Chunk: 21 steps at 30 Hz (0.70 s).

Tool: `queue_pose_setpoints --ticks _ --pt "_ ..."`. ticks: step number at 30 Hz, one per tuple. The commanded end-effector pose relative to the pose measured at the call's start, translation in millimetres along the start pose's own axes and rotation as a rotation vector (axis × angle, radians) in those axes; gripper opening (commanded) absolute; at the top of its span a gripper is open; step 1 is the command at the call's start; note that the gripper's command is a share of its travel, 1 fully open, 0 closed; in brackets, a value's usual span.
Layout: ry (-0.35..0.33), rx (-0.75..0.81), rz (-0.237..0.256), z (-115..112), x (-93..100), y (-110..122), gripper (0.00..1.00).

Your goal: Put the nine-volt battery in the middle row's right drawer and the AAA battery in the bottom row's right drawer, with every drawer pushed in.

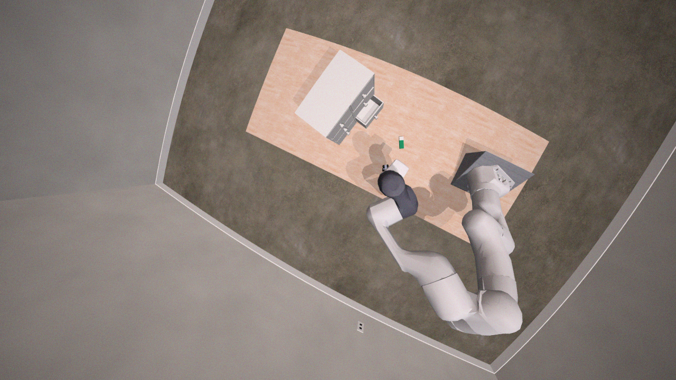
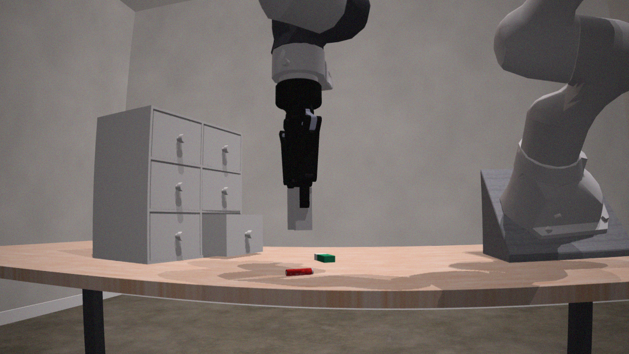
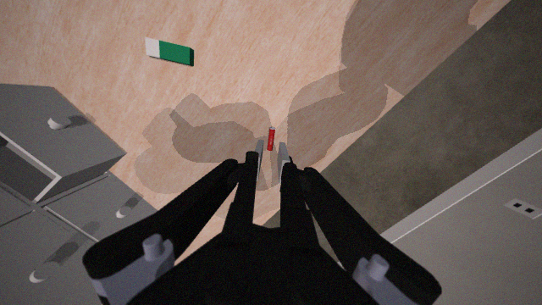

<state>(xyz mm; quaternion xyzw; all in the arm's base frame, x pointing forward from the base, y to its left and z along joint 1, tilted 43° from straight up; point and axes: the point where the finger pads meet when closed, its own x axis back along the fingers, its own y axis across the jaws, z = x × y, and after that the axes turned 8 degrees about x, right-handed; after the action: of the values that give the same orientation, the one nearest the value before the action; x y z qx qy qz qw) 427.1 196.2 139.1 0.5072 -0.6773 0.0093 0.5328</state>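
Observation:
The AAA battery, red (image 2: 299, 272) (image 3: 271, 137), lies on the table below the gripper; the arm hides it in the top view. My gripper (image 1: 385, 167) (image 2: 300, 223) (image 3: 270, 150) points down high above it, its fingers a narrow gap apart with nothing between them. In the wrist view the battery shows between and just beyond the fingertips. The chest (image 1: 335, 94) (image 2: 121, 185) stands upright. Its bottom right drawer (image 2: 237, 226) (image 3: 80, 144) is pulled partly out, level, with no battery visible inside. The middle right drawer (image 2: 233, 185) and the others look shut. I see no clearly identifiable nine-volt battery.
A green-and-white block (image 1: 401, 142) (image 2: 325, 257) (image 3: 175, 52) lies on the table near the AAA battery, on the far side from the table's near edge. The grey wedge-shaped arm base (image 1: 515, 171) (image 2: 492, 220) stands at the table's right end.

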Motion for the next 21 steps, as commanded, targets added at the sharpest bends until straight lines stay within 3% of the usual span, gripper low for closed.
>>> queue_pose_setpoints --ticks 1,21 --pt "-0.002 -0.009 0.0 0.0 -0.7 0.5 0.15" --pt "-0.002 -0.01 0.0 -0.1 -7.7 0.4 0.15"
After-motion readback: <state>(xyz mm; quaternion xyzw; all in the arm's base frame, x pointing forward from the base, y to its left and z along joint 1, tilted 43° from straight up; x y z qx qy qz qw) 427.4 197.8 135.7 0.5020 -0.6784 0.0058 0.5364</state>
